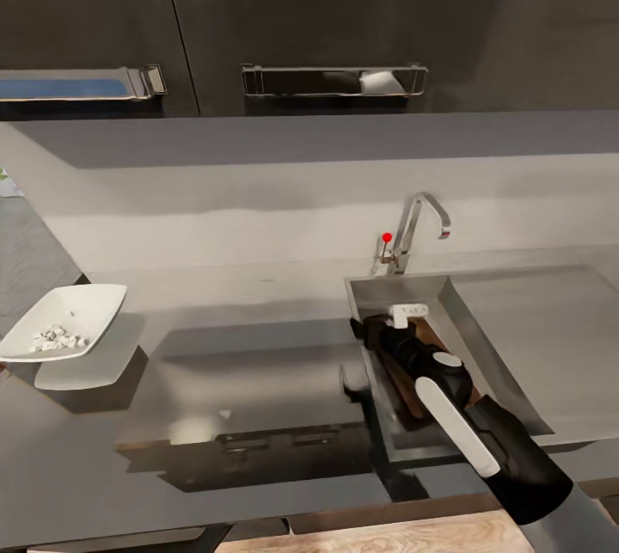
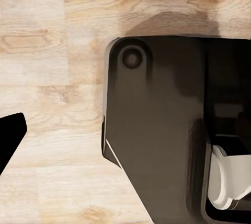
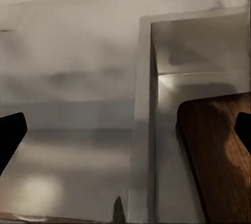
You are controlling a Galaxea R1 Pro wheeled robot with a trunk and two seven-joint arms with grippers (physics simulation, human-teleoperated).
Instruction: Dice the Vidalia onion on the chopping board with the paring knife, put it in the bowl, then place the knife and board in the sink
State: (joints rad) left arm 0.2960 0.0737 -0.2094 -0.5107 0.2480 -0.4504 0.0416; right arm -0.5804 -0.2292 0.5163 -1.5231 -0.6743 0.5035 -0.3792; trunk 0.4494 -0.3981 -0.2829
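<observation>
My right gripper (image 1: 378, 328) is above the left rim of the grey steel sink (image 1: 468, 338) below the chrome faucet (image 1: 413, 230). The brown wooden chopping board (image 1: 404, 381) lies in the basin under my right arm. In the right wrist view the gripper (image 3: 128, 130) is open, its fingers wide apart over the sink's rim (image 3: 144, 104), one fingertip above the board (image 3: 219, 161). The white bowl (image 1: 82, 308) sits at the left of the countertop (image 1: 258, 347) with small diced onion pieces (image 1: 56, 336) in it. The paring knife is hidden. My left gripper (image 2: 125, 130) hangs over the floor, apparently open.
Dark wall cabinets with chrome handles (image 1: 334, 80) hang above the grey backsplash. A flat drainboard (image 1: 550, 338) lies to the right of the basin. In the left wrist view are the wooden floor (image 2: 52, 51) and my dark base (image 2: 157, 130).
</observation>
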